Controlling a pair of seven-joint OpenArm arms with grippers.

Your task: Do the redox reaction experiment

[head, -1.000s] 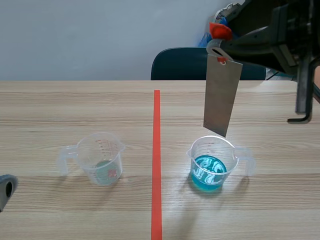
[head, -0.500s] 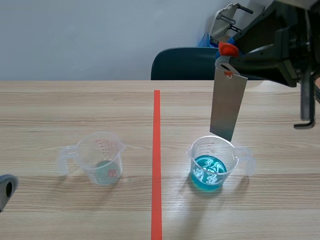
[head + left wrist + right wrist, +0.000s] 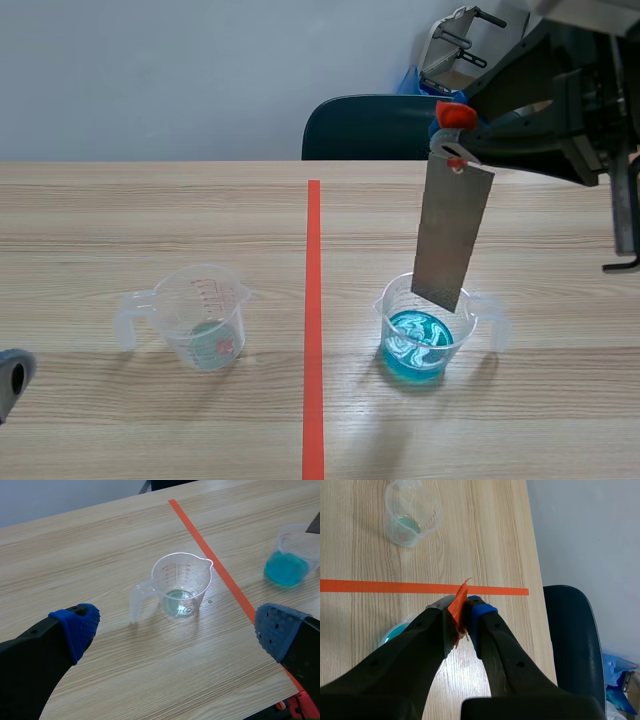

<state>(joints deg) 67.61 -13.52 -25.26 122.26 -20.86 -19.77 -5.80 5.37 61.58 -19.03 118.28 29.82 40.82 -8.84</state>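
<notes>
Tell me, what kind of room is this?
Probably a science lab or classroom bench: a wooden table carries a measuring cup of blue liquid and a second cup, and the right arm's jaws hold a metal strip over the blue one.

Dark chair [image 3: 365, 128] tucked in right behind the wooden table [image 3: 150, 200], and a pale wall [image 3: 150, 70] beyond the table's far edge.

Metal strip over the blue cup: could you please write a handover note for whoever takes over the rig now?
Right gripper: fingers shut on the metal strip at its orange tab; the strip hangs down.
Left gripper: open, pale-liquid cup ahead of it.
Strip's lower end is at the mouth of the blue-liquid cup.
Done: strip picked up.
Left: probably dip it into the blue liquid.
</notes>
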